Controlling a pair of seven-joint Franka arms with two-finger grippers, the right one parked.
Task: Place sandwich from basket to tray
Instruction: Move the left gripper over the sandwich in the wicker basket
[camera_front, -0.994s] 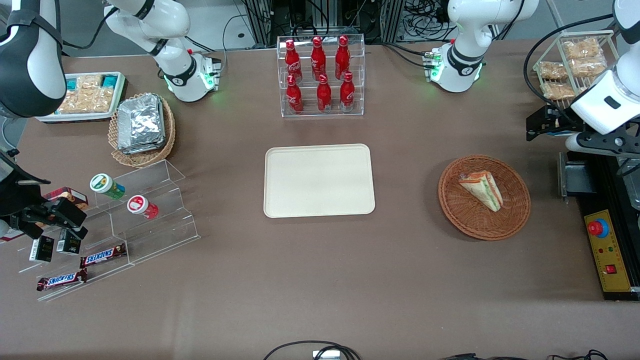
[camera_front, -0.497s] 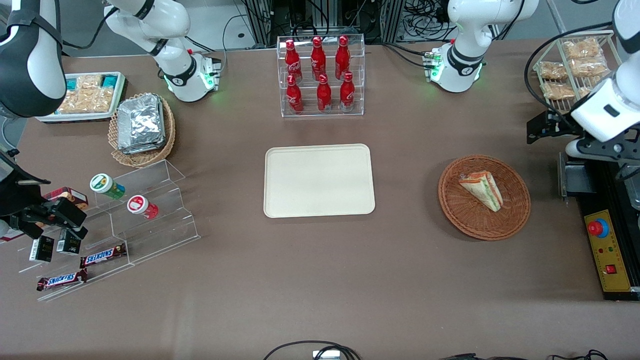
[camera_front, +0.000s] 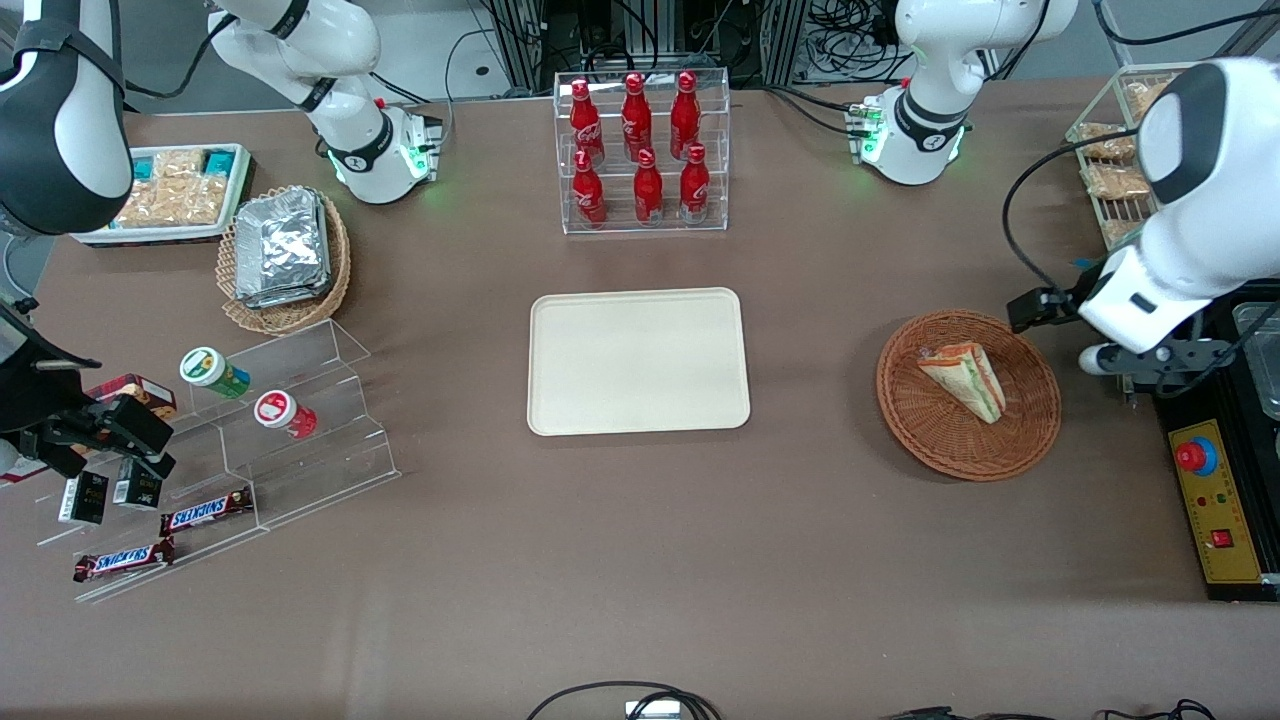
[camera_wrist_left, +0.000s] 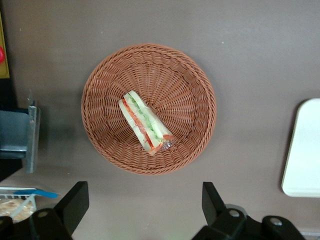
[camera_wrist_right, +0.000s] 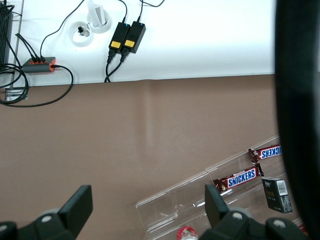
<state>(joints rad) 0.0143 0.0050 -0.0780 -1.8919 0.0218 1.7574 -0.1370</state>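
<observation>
The sandwich, a wrapped triangular wedge with red and green filling, lies in the round reddish-brown wicker basket. The cream tray sits bare at mid-table, toward the parked arm's end from the basket. My left gripper hovers above the table just beside the basket's rim, toward the working arm's end. It is open, both black fingers spread wide with only bare tabletop between them.
A clear rack of red bottles stands farther from the front camera than the tray. A black control box with a red button and a wire rack of snacks flank my arm. A foil-packet basket and an acrylic step stand sit toward the parked arm's end.
My left arm has swung down and in from the table's end toward the basket. The sandwich, basket and tray have not moved.
</observation>
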